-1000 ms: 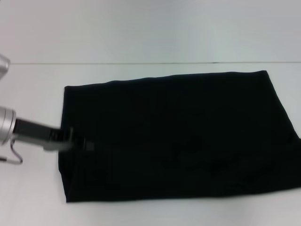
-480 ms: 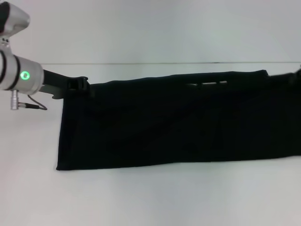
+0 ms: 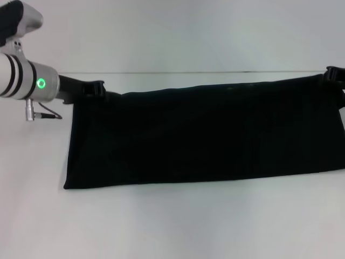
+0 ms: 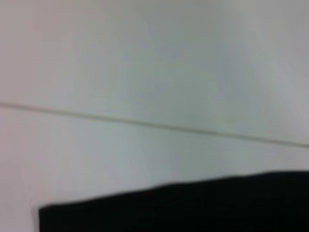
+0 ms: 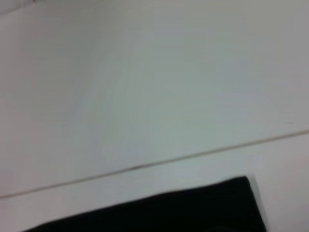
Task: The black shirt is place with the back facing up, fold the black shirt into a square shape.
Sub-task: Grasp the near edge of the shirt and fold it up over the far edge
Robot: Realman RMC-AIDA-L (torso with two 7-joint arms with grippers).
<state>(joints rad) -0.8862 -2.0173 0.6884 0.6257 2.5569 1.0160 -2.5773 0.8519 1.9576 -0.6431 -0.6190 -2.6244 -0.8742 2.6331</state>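
Note:
The black shirt (image 3: 205,135) lies on the white table as a long folded band, plain black side up, with no lettering showing. My left gripper (image 3: 96,88) is at the shirt's far left corner, shut on the fabric's far edge. My right gripper (image 3: 334,73) shows only partly at the frame's right edge, shut on the shirt's far right corner. The far edge runs taut between the two grippers. The left wrist view shows a corner of the shirt (image 4: 193,208) on the table. The right wrist view shows another corner of the shirt (image 5: 169,212).
The white table (image 3: 172,221) runs all around the shirt. Its far edge (image 3: 215,72) is a thin line just beyond the grippers, with a pale wall behind it. The silver left arm (image 3: 27,81) reaches in from the left.
Earlier the shirt lay as a wide rectangle with the left gripper at its near left side. Its near edge has since been carried to the far side, leaving a narrower band.

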